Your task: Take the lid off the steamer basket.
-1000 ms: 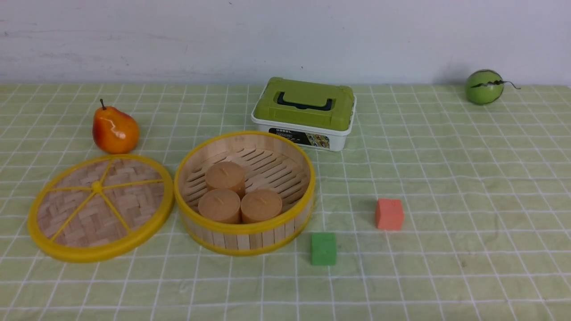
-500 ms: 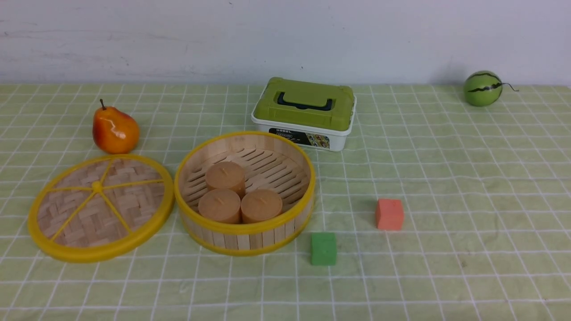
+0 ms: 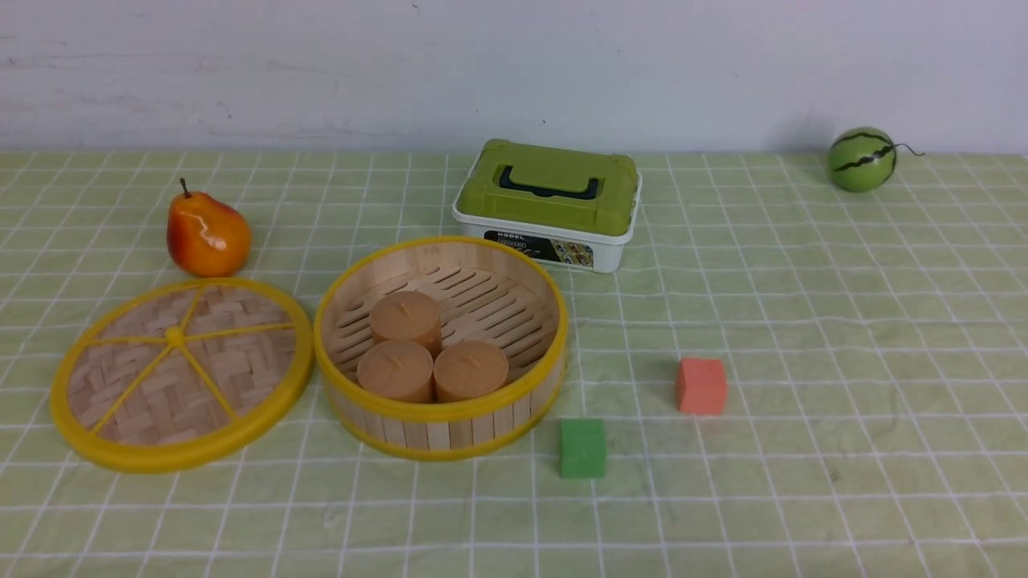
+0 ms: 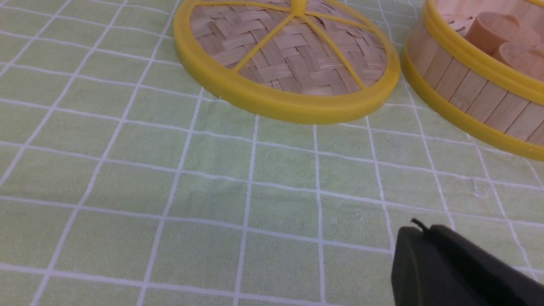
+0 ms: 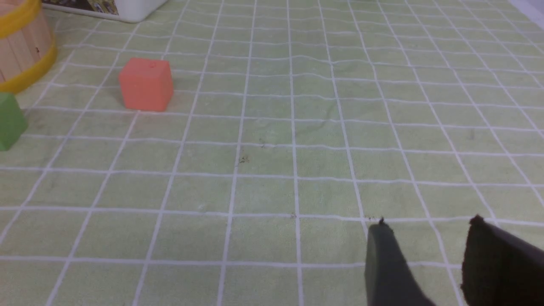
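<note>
The lid [image 3: 181,373] lies flat on the checked cloth, just left of the steamer basket [image 3: 440,413] and off it. The basket stands uncovered with three brown cylinders [image 3: 434,353] inside. Neither arm shows in the front view. In the left wrist view my left gripper [image 4: 418,229] is shut and empty, low over the cloth, nearer the camera than the lid [image 4: 289,55] and basket [image 4: 463,93]. In the right wrist view my right gripper [image 5: 429,225] is open and empty over bare cloth, well away from the basket's edge [image 5: 21,51].
A pear [image 3: 207,233] sits behind the lid. A white box with a green lid [image 3: 548,205] stands behind the basket. An orange-red cube [image 3: 701,385] and a green cube [image 3: 582,448] lie right of the basket. A toy watermelon [image 3: 862,159] is far back right.
The toy watermelon at the back right has rolled slightly left and turned. The lid, basket and other objects have not moved.
</note>
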Robot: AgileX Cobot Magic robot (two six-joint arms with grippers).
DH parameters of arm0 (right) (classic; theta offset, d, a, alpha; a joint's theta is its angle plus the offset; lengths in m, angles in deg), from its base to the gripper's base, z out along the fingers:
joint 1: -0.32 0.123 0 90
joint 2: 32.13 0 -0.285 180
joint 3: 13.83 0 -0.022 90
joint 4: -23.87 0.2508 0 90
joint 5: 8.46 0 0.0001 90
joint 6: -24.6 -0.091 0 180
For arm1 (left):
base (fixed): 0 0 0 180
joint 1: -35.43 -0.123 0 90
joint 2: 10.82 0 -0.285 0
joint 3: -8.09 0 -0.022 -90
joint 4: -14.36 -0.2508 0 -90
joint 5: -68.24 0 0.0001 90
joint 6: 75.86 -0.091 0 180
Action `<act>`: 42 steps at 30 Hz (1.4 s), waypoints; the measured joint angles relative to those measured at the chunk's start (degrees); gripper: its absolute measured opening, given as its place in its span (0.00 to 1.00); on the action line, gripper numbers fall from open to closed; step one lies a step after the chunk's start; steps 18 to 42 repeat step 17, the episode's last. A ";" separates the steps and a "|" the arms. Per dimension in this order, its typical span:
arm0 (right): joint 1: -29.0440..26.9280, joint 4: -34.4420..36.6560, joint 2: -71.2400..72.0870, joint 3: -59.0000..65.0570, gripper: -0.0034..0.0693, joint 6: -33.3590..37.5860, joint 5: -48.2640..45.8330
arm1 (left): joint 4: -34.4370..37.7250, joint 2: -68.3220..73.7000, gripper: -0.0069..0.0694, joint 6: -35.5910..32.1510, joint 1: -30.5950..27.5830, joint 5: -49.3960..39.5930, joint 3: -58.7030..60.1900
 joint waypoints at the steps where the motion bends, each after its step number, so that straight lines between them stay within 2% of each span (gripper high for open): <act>1: 0.00 0.00 0.00 0.00 0.38 0.00 0.00 | 0.00 0.00 0.10 0.00 0.00 0.00 0.00; 42: 0.00 0.00 0.00 0.00 0.38 0.00 0.00 | 0.00 0.00 0.12 0.00 0.00 0.00 0.00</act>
